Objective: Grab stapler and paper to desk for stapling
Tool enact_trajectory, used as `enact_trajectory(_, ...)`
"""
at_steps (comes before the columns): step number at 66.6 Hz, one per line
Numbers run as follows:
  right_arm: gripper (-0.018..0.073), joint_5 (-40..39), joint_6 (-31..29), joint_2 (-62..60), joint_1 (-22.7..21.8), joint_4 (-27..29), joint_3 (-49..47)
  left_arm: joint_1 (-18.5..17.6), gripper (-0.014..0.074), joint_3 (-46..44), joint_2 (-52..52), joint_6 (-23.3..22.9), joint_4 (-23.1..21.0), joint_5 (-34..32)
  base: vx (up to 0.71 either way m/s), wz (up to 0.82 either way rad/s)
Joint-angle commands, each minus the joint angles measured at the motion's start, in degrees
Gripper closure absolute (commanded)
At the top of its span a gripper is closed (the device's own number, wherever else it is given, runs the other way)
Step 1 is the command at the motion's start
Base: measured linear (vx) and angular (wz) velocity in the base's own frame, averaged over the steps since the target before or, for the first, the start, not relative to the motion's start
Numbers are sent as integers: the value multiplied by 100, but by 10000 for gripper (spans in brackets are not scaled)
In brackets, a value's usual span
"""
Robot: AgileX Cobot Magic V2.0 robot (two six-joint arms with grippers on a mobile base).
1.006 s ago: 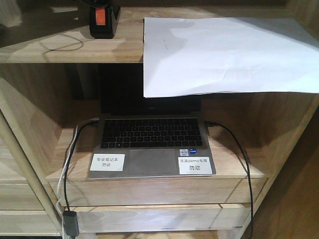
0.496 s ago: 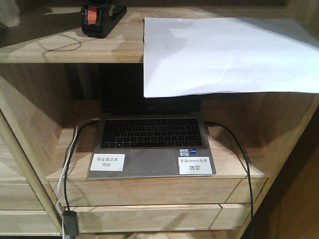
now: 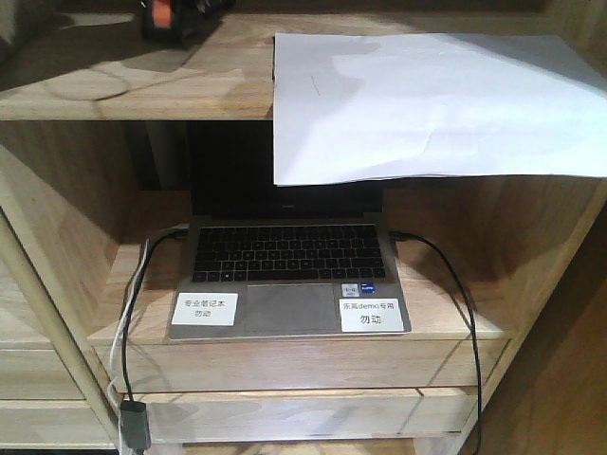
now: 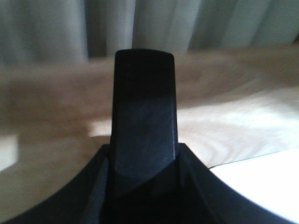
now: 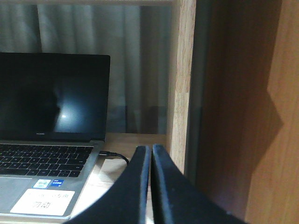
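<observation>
The black stapler (image 3: 169, 17) with its orange-red patch is at the top left of the front view, over the upper shelf and partly cut off by the frame edge. In the blurred left wrist view the stapler (image 4: 145, 93) stands straight up between dark jaws, with my left gripper (image 4: 145, 158) shut on it. The white paper (image 3: 427, 100) lies on the upper shelf, its front edge hanging over the laptop bay; a corner of the paper (image 4: 266, 186) shows in the left wrist view. My right gripper (image 5: 150, 156) is shut and empty, low beside the laptop. The desk is out of view.
An open laptop (image 3: 289, 275) with white stickers sits on the lower shelf (image 3: 285, 355), with cables at both sides. A wooden upright (image 5: 182, 84) of the shelf unit stands just right of my right gripper. Grey curtains hang behind the shelves.
The stapler has moved left and toward the top edge of the front view, held by the left gripper. The paper and laptop have not moved.
</observation>
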Motion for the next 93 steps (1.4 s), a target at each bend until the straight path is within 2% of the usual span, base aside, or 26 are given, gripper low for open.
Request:
enact_trajectory(1, 568, -417, -4, -83, -38, -53, 17, 10, 605, -168, -518, 33, 285, -657, 0, 0)
enact_trajectory(5, 568, -417, -4, -83, -38, -53, 17, 10, 605, -168, -622, 94, 315, -606, 0, 0)
enact_trajectory(20, 568, -417, -4, -83, -38, -53, 17, -20, 604, -168, -1029, 779, 235, -131, 0, 0)
enact_trajectory(27, 568, -417, -4, -83, -38, -53, 17, -20, 604, -168, -1227, 1166, -60, 42, 0, 0)
enact_trajectory(33, 568, -417, -4, -83, -38, -53, 17, -20, 604, -168, -1400, 1597, -516, 151, 0, 0)
enact_trajectory(41, 568, -417, -4, -83, -38, -53, 17, -20, 604, 128, -1721, 1798, -920, 133, 0, 0)
enact_trajectory(50, 568, -417, -4, -83, -38, -53, 17, -20, 604, 1182, -2348, 1831, -920, -136, 0, 0)
enact_trajectory(58, 568, -417, -4, -83, -38, -53, 17, -20, 603, 2529, -3160, 1831, -920, -741, 0, 0)
enact_trajectory(71, 568, -417, -4, -83, -38, -53, 17, -20, 603, 4379, -4527, 1935, -1317, -1576, 0, 0)
enact_trajectory(80, 568, -417, -4, -83, -38, -53, 17, -20, 603, 5366, -5334, 2080, -1664, -1647, 0, 0)
enact_trajectory(93, 568, -417, -4, -83, -38, -53, 17, -20, 603, 6521, -6523, 2080, -1854, -1550, 0, 0)
